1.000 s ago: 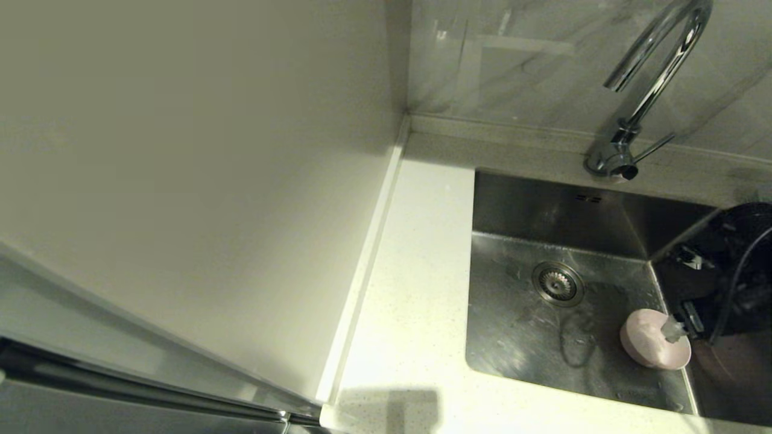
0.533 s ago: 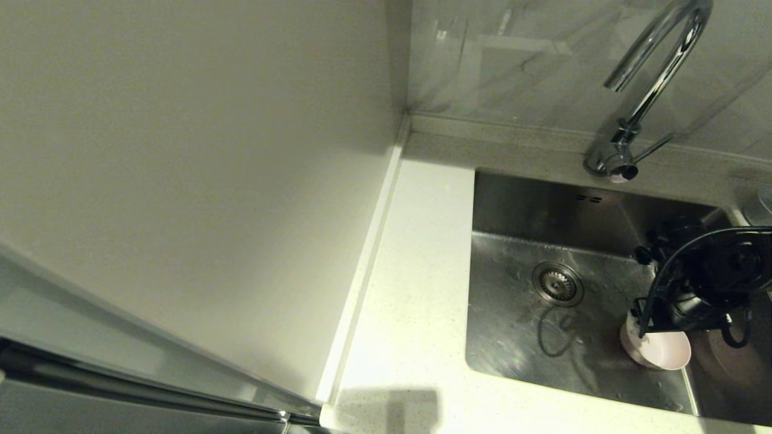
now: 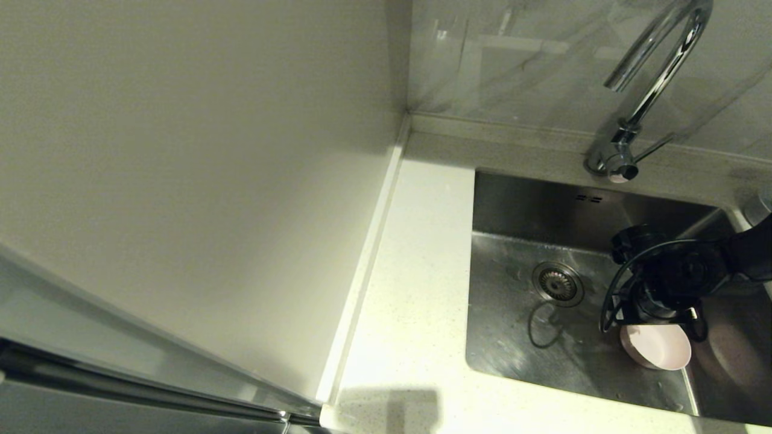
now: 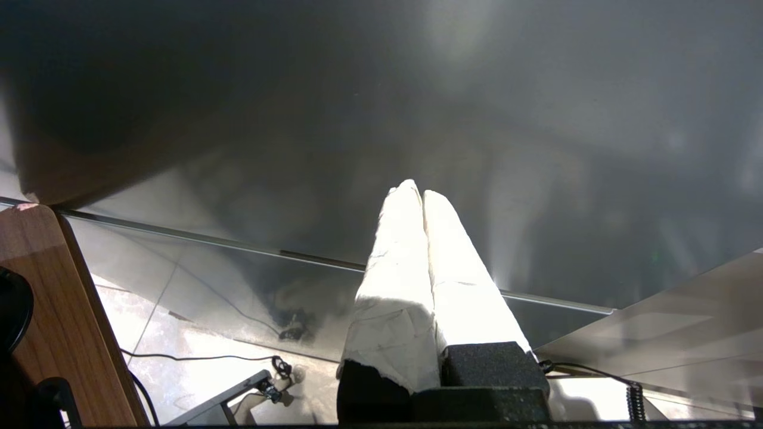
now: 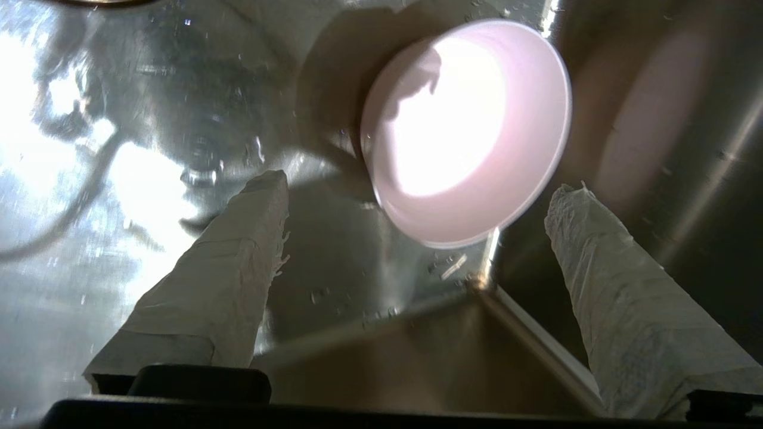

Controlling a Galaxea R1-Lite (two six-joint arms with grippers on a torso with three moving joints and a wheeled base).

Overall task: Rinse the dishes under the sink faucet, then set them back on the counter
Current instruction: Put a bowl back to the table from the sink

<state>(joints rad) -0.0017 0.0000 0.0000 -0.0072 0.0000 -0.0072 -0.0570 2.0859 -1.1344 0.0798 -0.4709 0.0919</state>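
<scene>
One pale pink bowl (image 3: 656, 346) lies on the floor of the sink (image 3: 518, 337) at its near right corner, tilted against the right wall, well apart from the faucet (image 3: 639, 90); no other dish shows. Right gripper (image 5: 417, 238) hangs just above it, fingers spread wide and holding nothing, while the left gripper (image 4: 423, 238) is parked away from the sink, fingers pressed together. Judged from this, returning the bowl to the counter (image 3: 416, 289) is yet to be done; whether it has been rinsed cannot be told.

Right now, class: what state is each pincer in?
Left pincer: closed, holding nothing.
Right pincer: open over the pink bowl, holding nothing.
</scene>
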